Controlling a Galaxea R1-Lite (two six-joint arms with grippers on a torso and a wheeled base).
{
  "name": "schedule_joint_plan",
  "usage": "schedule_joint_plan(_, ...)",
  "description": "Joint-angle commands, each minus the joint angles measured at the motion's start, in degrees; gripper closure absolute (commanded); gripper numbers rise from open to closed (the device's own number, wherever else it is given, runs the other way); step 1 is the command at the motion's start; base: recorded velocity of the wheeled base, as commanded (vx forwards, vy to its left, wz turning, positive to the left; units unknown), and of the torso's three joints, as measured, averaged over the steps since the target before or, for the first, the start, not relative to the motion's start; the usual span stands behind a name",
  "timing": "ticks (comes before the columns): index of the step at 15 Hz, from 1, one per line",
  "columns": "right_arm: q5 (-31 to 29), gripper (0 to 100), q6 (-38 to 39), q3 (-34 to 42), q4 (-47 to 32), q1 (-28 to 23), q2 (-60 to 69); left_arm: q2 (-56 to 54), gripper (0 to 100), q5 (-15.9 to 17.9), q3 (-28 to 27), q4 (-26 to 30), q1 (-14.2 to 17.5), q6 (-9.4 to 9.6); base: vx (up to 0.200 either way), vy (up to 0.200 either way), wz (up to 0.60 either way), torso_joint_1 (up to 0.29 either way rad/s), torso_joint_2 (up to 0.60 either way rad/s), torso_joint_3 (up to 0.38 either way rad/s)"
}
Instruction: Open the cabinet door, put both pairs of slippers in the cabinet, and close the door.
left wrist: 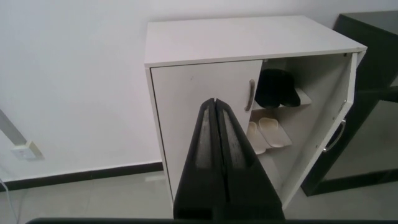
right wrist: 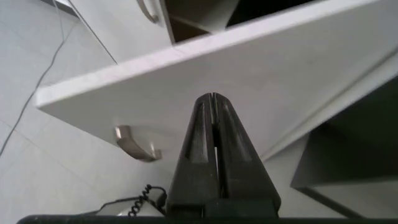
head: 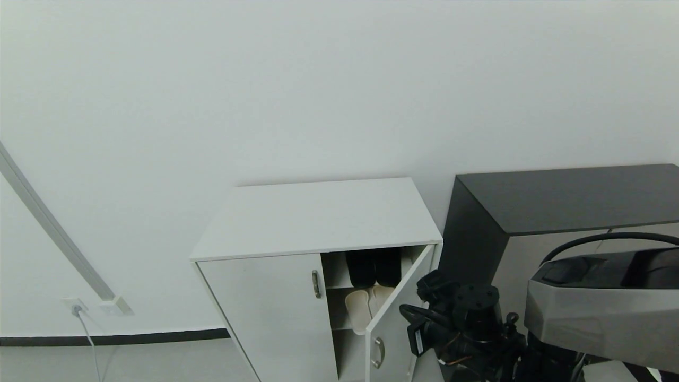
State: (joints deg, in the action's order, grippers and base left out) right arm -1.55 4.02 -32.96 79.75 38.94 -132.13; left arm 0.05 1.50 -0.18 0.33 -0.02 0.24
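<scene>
Right hand (right wrist: 214, 102): fingers pressed together, nothing held, tip close against the outer face of the open door (right wrist: 261, 59); contact cannot be told. The door handle (right wrist: 138, 142) sits off to one side of the fingers, not gripped. Left hand (left wrist: 214, 106): fingers also together and empty, held back from the cabinet (head: 318, 217) and pointed at its shut door (left wrist: 199, 118). The open door is the one on the robot's right and stands ajar, swung partway out. Inside, pale slippers (head: 366, 307) lie on the middle shelf, toes outward, with black slippers (head: 374, 267) on the shelf above; both pairs are in. Beyond, a dark unit (head: 573, 196) stands just beside the cabinet, against a plain white wall. Judgement: the loading looks done and the closing step is in hand. The next move calls for the right hand to push flat on the door's outer face and follow its swing until it meets the frame, keeping the fingers clear of the handle and the closing edge.
</scene>
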Motion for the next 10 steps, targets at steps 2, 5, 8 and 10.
schedule_joint_plan(2, -0.12, 100, 0.02, -4.57, -0.91, -0.09, -3.39, 0.04, 100, -0.01, 0.01, 0.02, -0.06, 0.02, 0.000, 0.000, 0.00, 0.000, 0.00, 0.000)
schedule_joint_plan(5, -0.21, 100, 0.02, -9.40, -3.55, -0.35, -4.71, 0.04, 100, -0.01, 0.01, 0.02, -0.06, 0.02, 0.000, 0.000, 0.00, 0.000, 0.00, 0.000)
schedule_joint_plan(8, -0.56, 100, 0.02, -16.08, -8.47, -0.88, -5.94, 0.04, 100, -0.01, 0.01, 0.02, 0.02, 0.02, 0.000, 0.000, 0.00, 0.000, 0.00, 0.000)
schedule_joint_plan(10, -0.56, 100, 0.02, -19.68, -9.70, -1.76, -7.26, 0.04, 100, -0.01, 0.01, 0.02, -0.06, 0.02, 0.000, 0.000, 0.00, 0.000, 0.00, 0.000)
